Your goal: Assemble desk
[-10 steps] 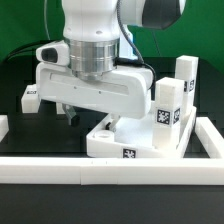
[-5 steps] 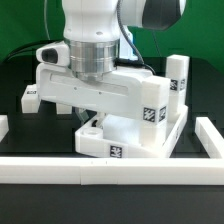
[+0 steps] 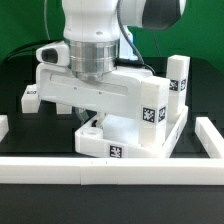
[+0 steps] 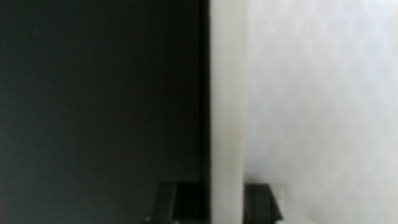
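Exterior view, left to right: I see a loose leg [image 3: 28, 97] lying on the bench [image 3: 15, 140], then my claw [image 3: 91, 120], open a second ago, now clamped on the rim of the tabletop [image 3: 135, 135], which has shifted toward the exterior view's left, with two upright legs [image 3: 178, 85] at its right end.

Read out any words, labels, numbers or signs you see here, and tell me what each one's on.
No words, brands or numbers show anywhere.
On the desk top: square black-and-white marker tags, patterns only, no letters.
On the upright legs: the same kind of tags.
On the small leg at the exterior view's left: one tag, too small to make out.
Wrist view: no marks.
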